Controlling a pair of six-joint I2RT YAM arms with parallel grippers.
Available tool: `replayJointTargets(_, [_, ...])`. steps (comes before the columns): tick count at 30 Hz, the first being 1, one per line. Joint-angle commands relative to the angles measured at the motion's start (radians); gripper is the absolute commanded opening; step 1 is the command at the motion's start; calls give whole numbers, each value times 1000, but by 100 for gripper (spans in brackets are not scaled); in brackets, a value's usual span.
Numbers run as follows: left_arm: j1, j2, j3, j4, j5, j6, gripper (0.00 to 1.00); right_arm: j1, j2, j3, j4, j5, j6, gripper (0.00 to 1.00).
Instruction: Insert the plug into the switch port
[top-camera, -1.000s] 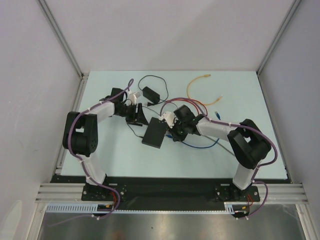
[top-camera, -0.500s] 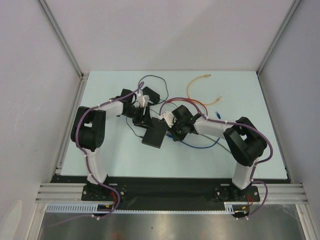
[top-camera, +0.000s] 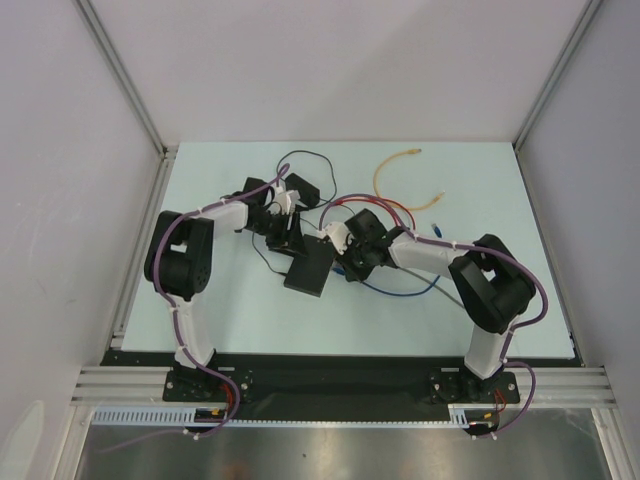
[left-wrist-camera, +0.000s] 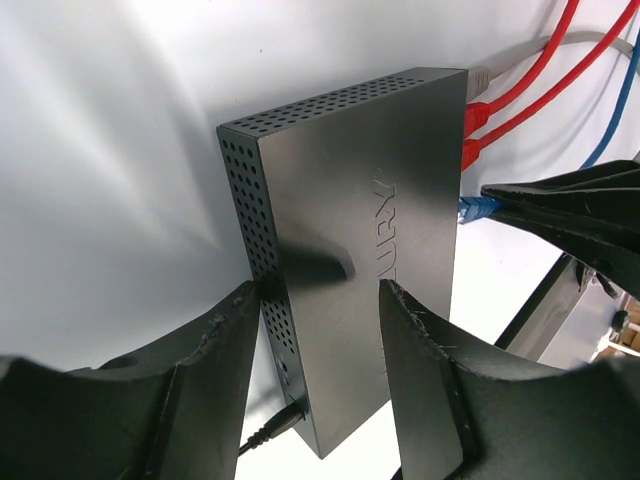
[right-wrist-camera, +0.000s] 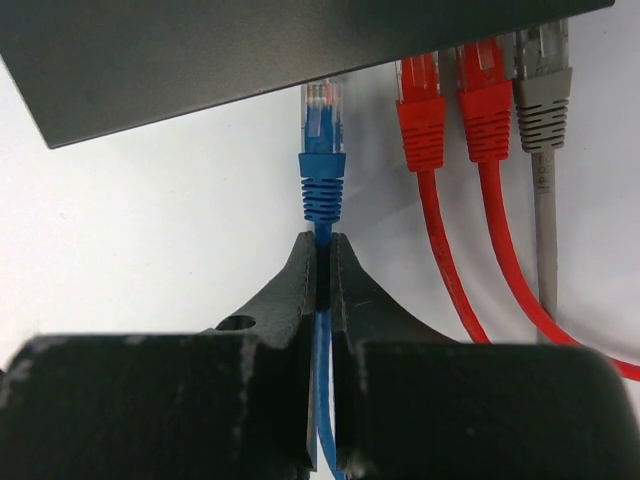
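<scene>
The switch (top-camera: 309, 268) is a flat black box; it also shows in the left wrist view (left-wrist-camera: 370, 250) and along the top of the right wrist view (right-wrist-camera: 250, 50). My right gripper (right-wrist-camera: 322, 245) is shut on the blue cable just behind the blue plug (right-wrist-camera: 322, 160). The plug's clear tip meets the switch's port edge and sticks out further than the seated plugs beside it. My right gripper (top-camera: 345, 262) sits at the switch's right edge. My left gripper (left-wrist-camera: 318, 300) is open, its fingers (left-wrist-camera: 215, 340) straddling the switch's far corner (top-camera: 288, 232).
Two red plugs (right-wrist-camera: 420, 110) and a grey plug (right-wrist-camera: 540, 95) sit in ports behind the blue one. A thin black cord (left-wrist-camera: 270, 430) enters the switch's side. A black power adapter (top-camera: 303, 188) and an orange cable (top-camera: 395, 165) lie behind.
My left arm moved a little right to the switch's far corner in the last second and is now almost still. The right gripper has barely moved.
</scene>
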Motion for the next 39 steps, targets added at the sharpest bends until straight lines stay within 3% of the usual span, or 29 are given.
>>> replayJointTargets(1, [-20, 13, 44, 16, 37, 13, 56, 0, -63, 23, 66, -52, -22, 0])
replayJointTargets(19, [-21, 36, 70, -7, 53, 19, 54, 0, -4, 17, 83, -113, -19, 0])
replayJointTargets(32, [-20, 44, 70, -8, 56, 31, 54, -121, 41, 19, 140, -369, 92, 0])
replayJointTargets(39, [-21, 50, 80, -12, 51, 39, 53, -131, 41, 11, 157, -380, 77, 0])
